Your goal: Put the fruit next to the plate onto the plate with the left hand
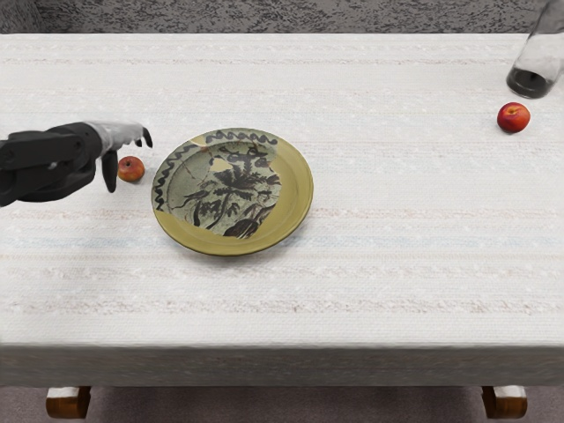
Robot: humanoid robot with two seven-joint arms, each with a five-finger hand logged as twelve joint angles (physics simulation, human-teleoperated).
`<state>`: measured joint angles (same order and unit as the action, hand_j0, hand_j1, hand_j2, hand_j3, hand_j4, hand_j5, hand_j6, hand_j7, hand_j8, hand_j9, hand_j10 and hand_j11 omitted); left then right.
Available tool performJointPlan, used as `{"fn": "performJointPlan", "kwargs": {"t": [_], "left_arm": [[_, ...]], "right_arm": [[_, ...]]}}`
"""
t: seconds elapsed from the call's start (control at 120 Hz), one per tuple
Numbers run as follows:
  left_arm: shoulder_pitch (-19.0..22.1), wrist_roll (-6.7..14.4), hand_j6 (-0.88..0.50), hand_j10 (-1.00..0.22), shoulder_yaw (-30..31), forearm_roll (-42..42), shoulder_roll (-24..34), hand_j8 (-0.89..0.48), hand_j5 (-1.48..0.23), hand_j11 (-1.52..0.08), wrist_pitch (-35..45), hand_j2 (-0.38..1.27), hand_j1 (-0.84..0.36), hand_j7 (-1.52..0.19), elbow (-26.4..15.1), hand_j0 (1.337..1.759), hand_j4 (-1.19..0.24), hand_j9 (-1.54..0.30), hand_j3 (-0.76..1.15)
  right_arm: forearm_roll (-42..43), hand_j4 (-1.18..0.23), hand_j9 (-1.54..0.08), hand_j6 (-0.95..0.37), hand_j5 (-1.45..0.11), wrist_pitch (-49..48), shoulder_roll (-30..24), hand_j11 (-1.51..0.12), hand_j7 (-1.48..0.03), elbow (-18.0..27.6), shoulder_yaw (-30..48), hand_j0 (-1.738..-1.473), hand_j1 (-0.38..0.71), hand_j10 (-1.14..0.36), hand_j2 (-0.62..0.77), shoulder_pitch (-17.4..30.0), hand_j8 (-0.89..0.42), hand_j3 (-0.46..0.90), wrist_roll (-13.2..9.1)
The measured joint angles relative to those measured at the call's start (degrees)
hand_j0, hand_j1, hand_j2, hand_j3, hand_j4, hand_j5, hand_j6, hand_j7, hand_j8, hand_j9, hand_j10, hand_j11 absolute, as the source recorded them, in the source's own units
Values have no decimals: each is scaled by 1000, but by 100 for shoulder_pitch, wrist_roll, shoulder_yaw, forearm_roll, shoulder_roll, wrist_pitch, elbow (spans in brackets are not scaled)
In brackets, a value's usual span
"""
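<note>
Head view shows me the left hand (119, 141) hanging over the small apple (131, 168), which sits on the tabletop (370, 264) just beside the plate (291, 207), at its left rim. The fingers (109, 173) are spread and hold nothing: thumb down on the apple's left, the rest above it, set that way, I judge, to close around it. Whether the thumb touches yet I can't tell. The plate carries only its painted pattern, no fruit. A second apple (513, 117) lies well apart at far right near a bottle (535, 66), so it isn't my target.
</note>
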<state>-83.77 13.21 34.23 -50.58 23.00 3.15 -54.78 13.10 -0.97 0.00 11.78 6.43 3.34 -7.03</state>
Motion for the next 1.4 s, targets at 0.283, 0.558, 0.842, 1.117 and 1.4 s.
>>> {"fn": "performJointPlan", "kwargs": {"t": [0.283, 0.558, 0.842, 1.117, 1.4], "left_arm": [[145, -24, -419, -417, -73, 9, -155, -405, -538, -540, 97, 85, -147, -538, 65, 1658, -419, -540, 0], [242, -44, -459, -458, -75, -33, -225, -456, -594, -594, 287, 94, -198, -593, 322, 1658, -459, -594, 0], [481, -46, -434, -434, -67, -47, -442, -434, -563, -563, 612, 89, -169, -563, 535, 1658, -434, -563, 0], [620, -47, -427, -427, -61, -48, -498, -427, -553, -553, 647, 87, -160, -553, 737, 1658, -427, -553, 0], [739, -109, -460, -460, -64, -17, -568, -460, -591, -589, 657, 7, -205, -590, 810, 1661, -459, -589, 225]], "right_arm": [[0, -33, -43, -33, -43, 0, 0, -43, -43, 0, -1, -1658, -310, -33, -7, 0, -33, 0, 0], [0, -33, -43, -33, -43, 1, 0, -43, -43, 0, -1, -1658, -310, -33, -7, 0, -33, 0, 0], [0, -33, -43, -33, -43, 0, 0, -43, -43, 0, 0, -1658, -310, -33, -7, 0, -33, 0, 0], [0, -33, -43, -33, -43, 0, 0, -43, -43, 0, -1, -1658, -310, -33, -7, 0, -33, 0, 0], [0, -33, -43, -33, -43, 0, 0, -43, -43, 0, -1, -1658, -310, -33, -7, 0, -33, 0, 0]]}}
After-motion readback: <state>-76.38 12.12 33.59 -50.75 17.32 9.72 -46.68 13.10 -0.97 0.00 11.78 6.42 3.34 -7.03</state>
